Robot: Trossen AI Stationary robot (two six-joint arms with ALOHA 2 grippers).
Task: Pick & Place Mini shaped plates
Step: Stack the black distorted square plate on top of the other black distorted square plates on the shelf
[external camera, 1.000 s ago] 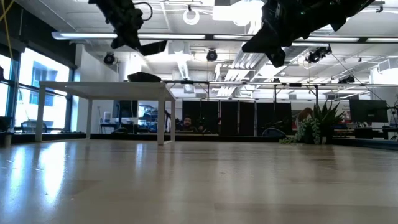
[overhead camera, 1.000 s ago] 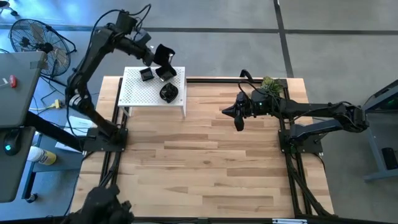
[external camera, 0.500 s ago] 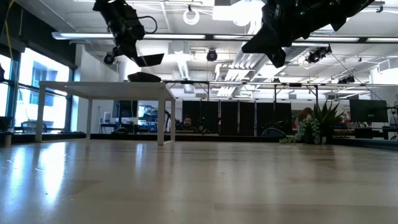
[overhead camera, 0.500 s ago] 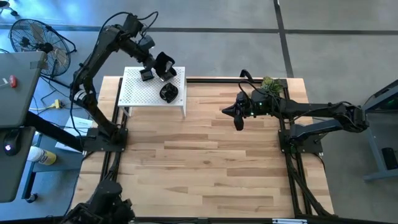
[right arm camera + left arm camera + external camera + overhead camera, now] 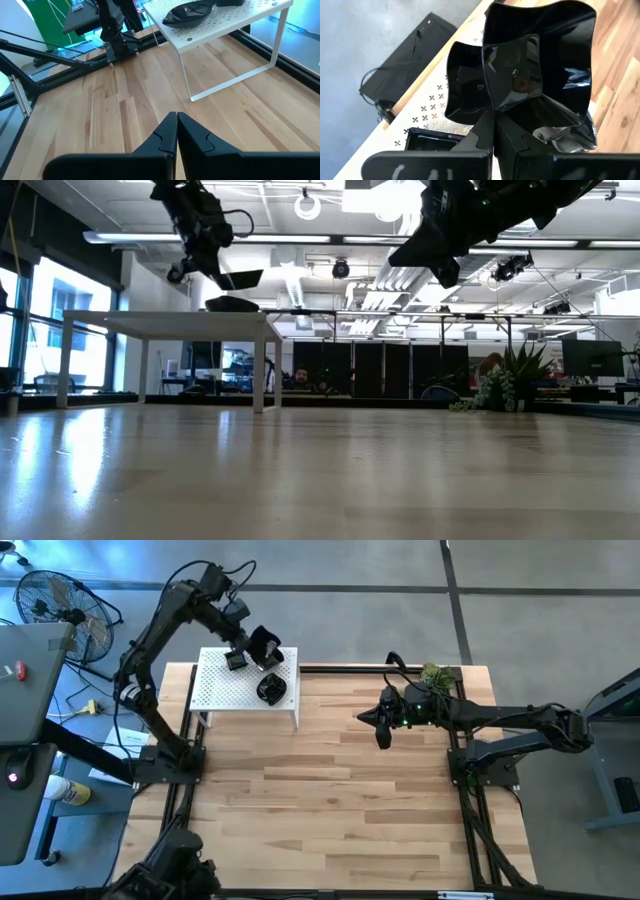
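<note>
My left gripper (image 5: pixel 253 644) hovers over the far part of the white perforated stand (image 5: pixel 225 695), shut on a glossy black squarish mini plate (image 5: pixel 267 642) with wavy edges. In the low view this plate (image 5: pixel 241 277) hangs tilted just above the stand top. Other black plates rest on the stand: a small square one (image 5: pixel 236 660), a rounder one (image 5: pixel 271 690), and one (image 5: pixel 462 85) right behind the held plate. My right gripper (image 5: pixel 383 732) is shut and empty, held above the wooden table right of the stand. My left gripper (image 5: pixel 495 127) pinches the held plate by one edge (image 5: pixel 502 107) between its two fingers. The plate is lifted clear of the stand and stands up past the fingertips, tilted, its hollow side facing the wrist camera.
The stand occupies the table's far left corner on thin white legs (image 5: pixel 280 35). A small green plant sprig (image 5: pixel 432 672) lies at the far edge beside the right arm. Bare wooden tabletop (image 5: pixel 330 800) spreads over the middle and near side. A fan (image 5: pixel 60 600) stands beyond the left edge.
My left gripper came down a little toward the stand with the plate and tipped it, mostly in the first half second; since then it has hardly moved. The right arm stayed still.
</note>
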